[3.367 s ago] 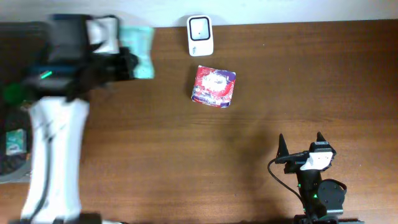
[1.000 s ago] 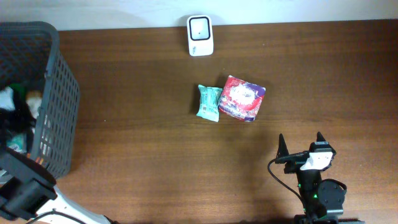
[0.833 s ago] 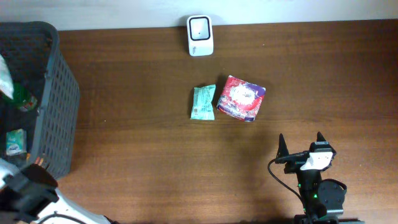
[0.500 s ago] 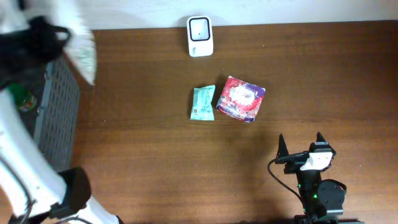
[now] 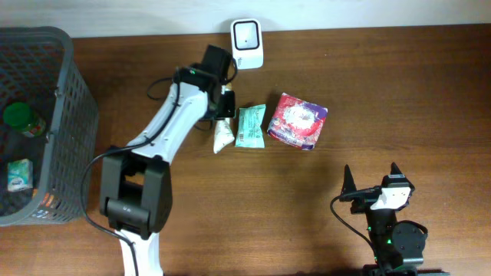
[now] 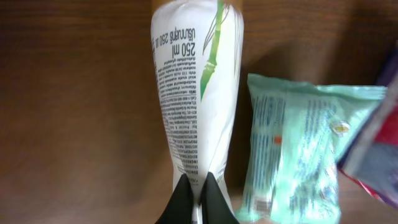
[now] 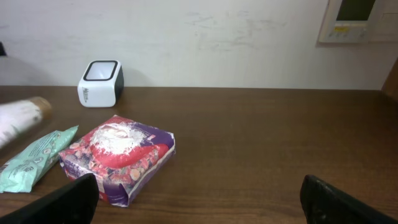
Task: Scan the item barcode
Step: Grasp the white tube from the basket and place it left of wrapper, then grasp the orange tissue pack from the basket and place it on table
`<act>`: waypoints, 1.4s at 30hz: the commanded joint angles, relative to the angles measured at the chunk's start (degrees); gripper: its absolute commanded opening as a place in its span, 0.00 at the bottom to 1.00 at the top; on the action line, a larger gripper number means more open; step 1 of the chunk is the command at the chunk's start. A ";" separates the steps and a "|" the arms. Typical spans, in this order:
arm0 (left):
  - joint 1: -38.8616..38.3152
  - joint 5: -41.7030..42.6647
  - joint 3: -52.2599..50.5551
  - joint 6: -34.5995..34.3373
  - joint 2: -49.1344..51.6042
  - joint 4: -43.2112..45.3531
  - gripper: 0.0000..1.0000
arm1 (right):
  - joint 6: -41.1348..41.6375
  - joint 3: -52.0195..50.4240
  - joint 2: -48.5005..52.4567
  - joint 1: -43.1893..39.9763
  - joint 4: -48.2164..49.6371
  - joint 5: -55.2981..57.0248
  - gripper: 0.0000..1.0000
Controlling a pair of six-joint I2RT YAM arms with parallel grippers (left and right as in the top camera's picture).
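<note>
The left end effector [image 6: 198, 188] was clenched on the body of the white tube [image 6: 194, 93], which lay just below the scanner [image 5: 247, 34] at 12 o'clock on the surface [image 5: 399, 92]. The tube sat directly at 9 o'clock of the green packet [image 5: 250, 126], close enough that contact could not be ruled out. The red packet [image 5: 298, 121] lay at 3 o'clock of the green one. The right end effector [image 5: 370, 170] stood released and idle at 5 o'clock.

The grip looked risky, being a pinch across the tube's body, so the tube might swing or slip when lifted toward the scanner. Sweeping it sideways could also shove the green packet. No barcode showed among the print facing the wrist camera, so a scan might fail without a turn.

Half a second earlier the left arm was a blur over the basket [image 5: 73, 115] at 9 o'clock, and no tube lay at centre. Both packets and the right arm had kept their places.
</note>
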 commanded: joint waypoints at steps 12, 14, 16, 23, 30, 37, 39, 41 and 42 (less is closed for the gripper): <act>10.32 -2.58 60.00 5.14 -0.70 -26.69 0.99 | 0.39 -0.50 -0.33 0.46 -0.07 0.48 0.99; 18.67 -4.20 72.11 5.07 -2.25 -30.10 0.99 | 0.37 -0.50 -0.33 0.46 -0.07 0.48 0.99; 30.45 -4.22 78.27 3.52 -3.87 -34.45 0.99 | 0.39 -0.50 -0.33 0.46 -0.07 0.48 0.99; 55.60 -4.20 69.88 1.16 -4.35 -46.31 0.99 | 0.37 -0.50 -0.33 0.46 -0.07 0.48 0.99; 57.64 -14.71 35.80 1.18 -4.35 -39.65 0.99 | 0.37 -0.50 -0.33 0.46 -0.07 0.48 0.99; 57.59 -15.34 2.40 0.31 -4.35 -20.09 0.89 | 0.37 -0.50 -0.33 0.46 -0.07 0.48 0.99; 57.59 -15.56 -2.71 0.22 -4.33 -16.65 0.70 | 0.39 -0.50 -0.33 0.46 -0.07 0.48 0.99; 57.59 -15.56 -7.28 0.07 -4.24 -13.44 0.73 | 0.37 -0.50 -0.33 0.46 -0.07 0.48 0.99; 57.59 -15.58 -9.05 0.02 -4.26 -12.33 0.73 | 0.37 -0.50 -0.33 0.46 -0.07 0.48 0.99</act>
